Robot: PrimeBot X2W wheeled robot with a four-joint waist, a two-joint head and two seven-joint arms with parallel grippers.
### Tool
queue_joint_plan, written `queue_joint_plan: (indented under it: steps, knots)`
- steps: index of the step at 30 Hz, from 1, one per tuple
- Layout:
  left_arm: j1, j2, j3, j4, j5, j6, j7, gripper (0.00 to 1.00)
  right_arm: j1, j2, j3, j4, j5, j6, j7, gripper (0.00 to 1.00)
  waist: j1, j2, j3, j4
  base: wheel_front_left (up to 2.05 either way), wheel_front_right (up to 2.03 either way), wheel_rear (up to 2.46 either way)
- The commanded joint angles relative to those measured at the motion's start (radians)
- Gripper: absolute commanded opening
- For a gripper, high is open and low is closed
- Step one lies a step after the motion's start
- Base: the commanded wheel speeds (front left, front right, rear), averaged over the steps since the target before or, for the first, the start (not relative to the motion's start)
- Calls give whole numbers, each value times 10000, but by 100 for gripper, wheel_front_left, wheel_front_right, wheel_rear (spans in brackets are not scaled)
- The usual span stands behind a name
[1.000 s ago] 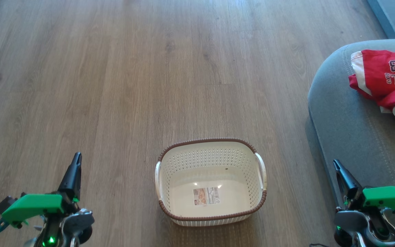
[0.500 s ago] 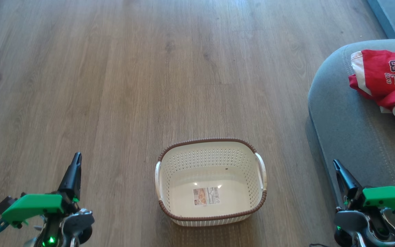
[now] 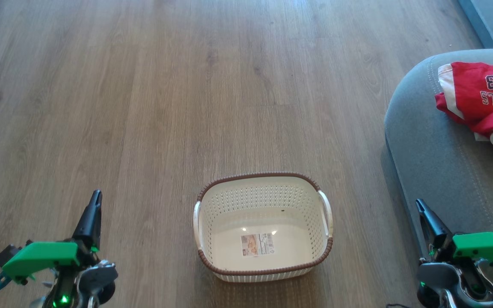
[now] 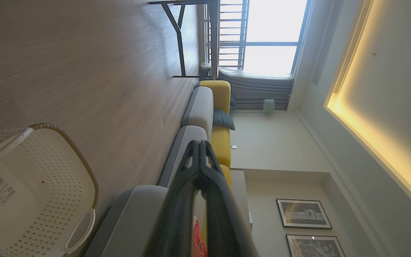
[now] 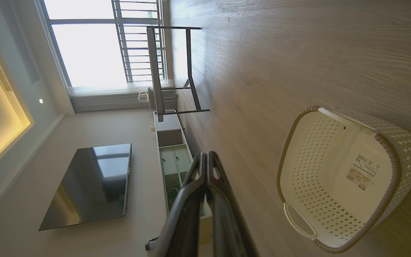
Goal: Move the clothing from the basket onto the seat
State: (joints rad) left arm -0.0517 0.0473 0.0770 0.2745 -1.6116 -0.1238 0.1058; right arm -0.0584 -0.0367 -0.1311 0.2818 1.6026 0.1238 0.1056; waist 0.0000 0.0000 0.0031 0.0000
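Head view: the cream perforated basket [image 3: 263, 201] is standing on the wood floor [image 3: 186, 85] with nothing inside but a label [image 3: 257, 244] on its bottom. The red "BULLS 23" jersey [image 3: 482, 98] is lying bunched on the grey seat [image 3: 435, 162], near its rounded corner. The left gripper [image 3: 96, 196] and right gripper [image 3: 420, 205] are hanging low on either side of the basket, each with fingers pressed together and carrying nothing.

Left wrist view: the left gripper [image 4: 199, 144] is showing its tips meeting, with the bare basket [image 4: 48, 171] off to one side and a sliver of the jersey [image 4: 197, 237] behind the fingers.

Right wrist view: the right gripper [image 5: 207, 155] is pointing along the floor, fingers closed, beside the emptied basket [image 5: 309, 171]. The transfer is looking complete, with no garment left to move.
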Motion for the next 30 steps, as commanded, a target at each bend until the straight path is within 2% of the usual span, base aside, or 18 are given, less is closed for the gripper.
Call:
queue_joint_plan:
  steps: [1,30]
  knots:
    - [-563,41,363,-293,26,-69,70,0,-495,-135,173,-370,61,69,76,0,0,0,0,0,0,0,0]
    - [-563,37,369,-293,31,-69,76,0,-495,-135,174,-370,62,69,76,0,0,0,0,0,0,0,0]
